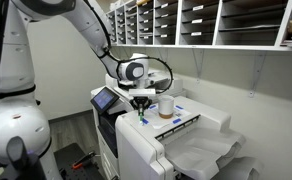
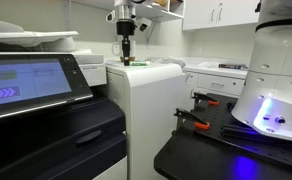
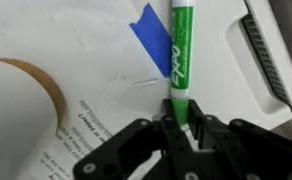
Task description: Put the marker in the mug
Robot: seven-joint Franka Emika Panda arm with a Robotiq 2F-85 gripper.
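Observation:
A white marker (image 3: 181, 50) with a green label lies over the white printer top. My gripper (image 3: 181, 125) is shut on its near end, a black finger on each side of the barrel. The marker is not yet lifted off the surface. The mug (image 3: 16, 110), white with a brown base, is at the left of the wrist view, apart from the marker. In an exterior view the gripper (image 1: 140, 103) hangs over the printer top just beside the mug (image 1: 166, 107). In an exterior view the gripper (image 2: 126, 50) points straight down over the printer.
A piece of blue tape (image 3: 151, 35) is stuck on a printed sheet (image 3: 86, 130) next to the marker. The printer has a touch screen (image 1: 106, 99) and a paper tray (image 1: 201, 150). Wall shelves (image 1: 206, 20) run above. My own base (image 2: 276, 90) stands nearby.

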